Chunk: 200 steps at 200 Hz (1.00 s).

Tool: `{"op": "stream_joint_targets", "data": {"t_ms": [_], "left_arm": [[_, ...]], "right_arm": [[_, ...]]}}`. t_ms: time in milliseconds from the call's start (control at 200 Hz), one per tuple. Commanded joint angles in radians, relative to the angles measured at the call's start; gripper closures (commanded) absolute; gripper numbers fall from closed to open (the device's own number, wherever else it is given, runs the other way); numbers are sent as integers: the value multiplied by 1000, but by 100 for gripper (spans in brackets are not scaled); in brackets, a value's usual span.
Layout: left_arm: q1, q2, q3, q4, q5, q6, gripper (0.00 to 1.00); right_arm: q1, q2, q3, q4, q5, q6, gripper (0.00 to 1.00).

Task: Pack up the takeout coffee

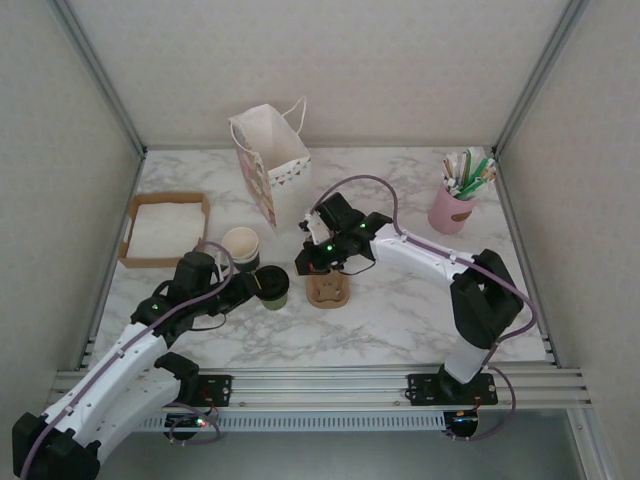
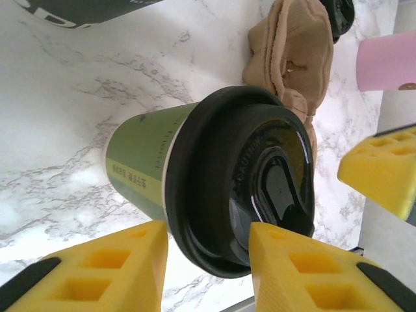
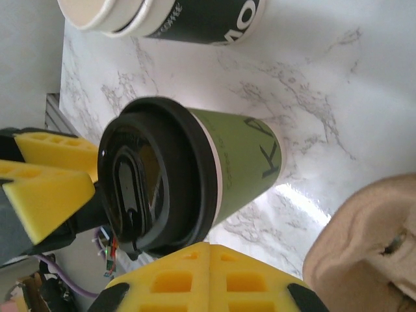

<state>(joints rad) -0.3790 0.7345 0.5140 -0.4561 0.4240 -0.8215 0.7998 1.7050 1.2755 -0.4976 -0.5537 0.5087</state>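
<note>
Green coffee cup [image 1: 273, 291] stands on the table [image 1: 400, 312] beside the brown carrier [image 1: 328, 290], lid [image 2: 240, 182] on, not packed yet. Left hand [image 2: 209, 231] is at the lid, fingers apart; I cannot tell if it squeezes. Right hand [image 3: 208, 250] is pressed together.

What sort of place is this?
Probably a mock café counter in a robot test booth: a lidded cup, a cardboard carrier and a paper bag on a marble-look table.
</note>
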Motion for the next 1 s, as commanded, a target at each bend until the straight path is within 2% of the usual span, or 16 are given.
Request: {"op": "stream_joint_targets", "data": {"t_ms": [0,220,461,781,996], "left_arm": [[20,-4,49,-59,-49,37,65],[70,20,54,-52,-86,61,73],[70,93,25,35,-44,71,76],[50,48,-13,18,-23,59,77],[3,39,-56,43,-17,29,78]], "right_arm": [[34,-45,-50,47,-36,43,100],[86,-71,-110,140,-53,123,100],[93,-30,-76,120,-27,109,100],[71,20,-37,107,-18,89,100],[54,48,2,76,-18,62,100]]}}
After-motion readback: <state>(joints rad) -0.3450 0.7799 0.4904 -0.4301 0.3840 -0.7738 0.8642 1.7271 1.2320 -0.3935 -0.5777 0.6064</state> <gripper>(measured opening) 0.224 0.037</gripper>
